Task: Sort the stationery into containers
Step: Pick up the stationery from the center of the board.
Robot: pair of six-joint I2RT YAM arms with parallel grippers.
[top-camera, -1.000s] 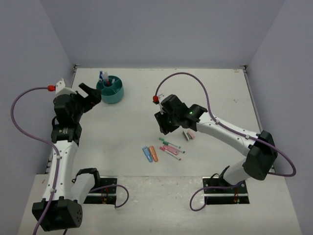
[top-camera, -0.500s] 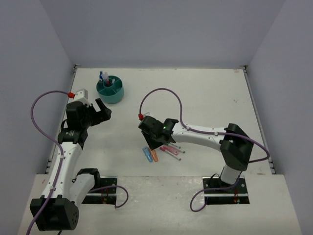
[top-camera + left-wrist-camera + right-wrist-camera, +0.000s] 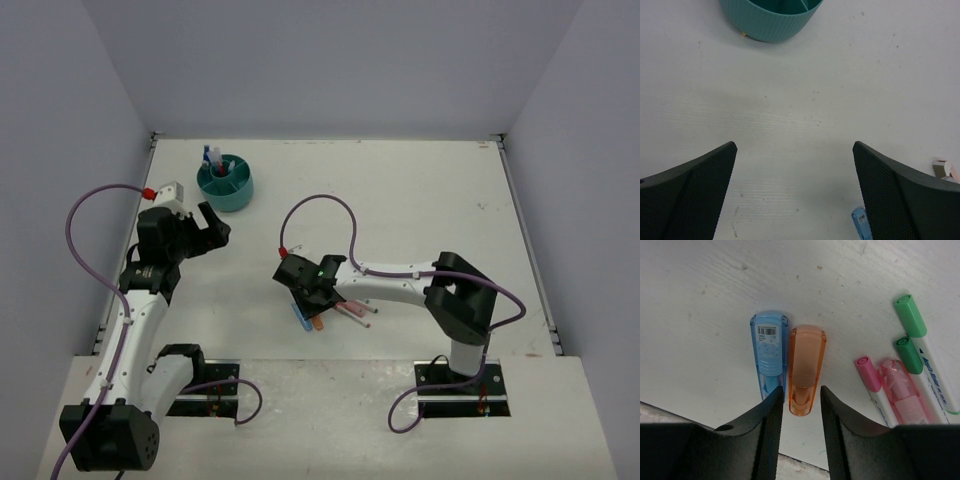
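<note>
Right claw [image 3: 801,396] now lower, narrower, astride the orange piece [image 3: 807,360].

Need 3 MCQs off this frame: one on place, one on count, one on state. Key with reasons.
1. The round teal plastic tub stands on the white table:
A. far left
B. far right
C. near edge, centre

2. Green-capped markers in the right wrist view:
A. one
B. two
C. four

3. The left tool is:
A. shut on a pen
B. open and empty
C. shut on the tub's rim

Key:
1 A: the top view shows it toward the far-left corner.
2 B: two green caps lie side by side, next to the pink-capped marker.
3 B: its jaws stand wide apart with only bare table between them.
</note>
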